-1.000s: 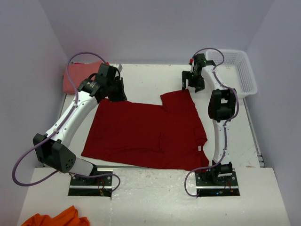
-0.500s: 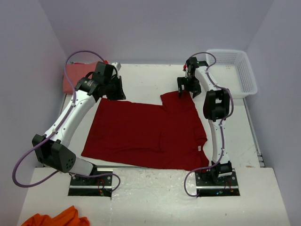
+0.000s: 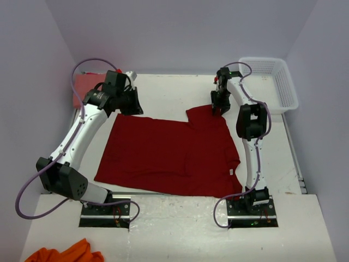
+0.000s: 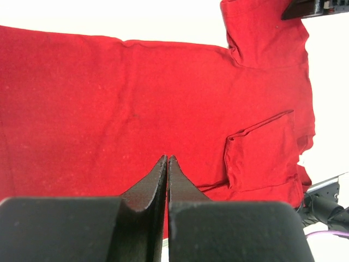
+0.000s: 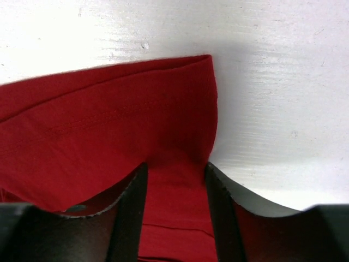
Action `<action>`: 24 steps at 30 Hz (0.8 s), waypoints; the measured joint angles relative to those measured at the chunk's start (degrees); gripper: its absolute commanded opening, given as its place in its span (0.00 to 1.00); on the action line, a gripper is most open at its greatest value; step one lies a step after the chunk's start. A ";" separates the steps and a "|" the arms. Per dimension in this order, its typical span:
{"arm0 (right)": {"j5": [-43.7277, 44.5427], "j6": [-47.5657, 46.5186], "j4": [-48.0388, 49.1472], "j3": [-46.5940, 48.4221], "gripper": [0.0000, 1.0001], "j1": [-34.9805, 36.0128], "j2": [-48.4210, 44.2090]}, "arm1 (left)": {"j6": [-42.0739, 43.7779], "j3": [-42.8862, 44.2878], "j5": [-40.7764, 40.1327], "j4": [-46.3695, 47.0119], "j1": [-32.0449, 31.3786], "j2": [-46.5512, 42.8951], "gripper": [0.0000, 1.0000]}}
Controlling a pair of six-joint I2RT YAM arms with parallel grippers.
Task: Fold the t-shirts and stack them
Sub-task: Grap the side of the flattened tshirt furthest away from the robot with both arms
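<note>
Hovering left gripper [image 4: 167, 158]: your jaws are pressed together, empty, above the dark red t-shirt [image 4: 125, 93].
Right gripper [image 5: 175, 169]: jaws apart, astride the sleeve corner [image 5: 185, 93] (cloth lies between them).

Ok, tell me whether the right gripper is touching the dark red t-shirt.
Touching. The right wrist view shows the right gripper straddling a sleeve corner of the dark red t-shirt, with the cloth bunched against the inner faces of both fingers.
</note>
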 measured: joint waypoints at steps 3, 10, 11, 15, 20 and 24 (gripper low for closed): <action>-0.04 0.26 0.31 -0.04 0.34 0.00 -0.02 | 0.04 -0.07 0.68 0.02 0.07 -0.22 0.00; 0.20 0.39 2.05 0.02 0.00 0.00 -0.02 | 0.44 -1.20 1.38 0.07 0.07 -1.20 0.00; 0.39 0.37 2.64 -0.20 0.00 0.00 -0.09 | 0.44 -1.57 1.51 0.17 0.07 -1.27 0.00; 0.57 0.26 5.64 -3.74 0.00 0.04 -2.10 | 0.39 -3.58 1.99 0.48 0.09 -1.49 0.00; 1.33 0.22 9.03 -9.51 0.00 0.35 -7.13 | 0.35 -6.54 1.90 1.05 0.13 -1.97 0.00; 1.77 0.22 10.71 -13.60 0.00 1.68 -12.52 | 0.02 -8.98 1.46 1.62 0.17 -2.34 0.00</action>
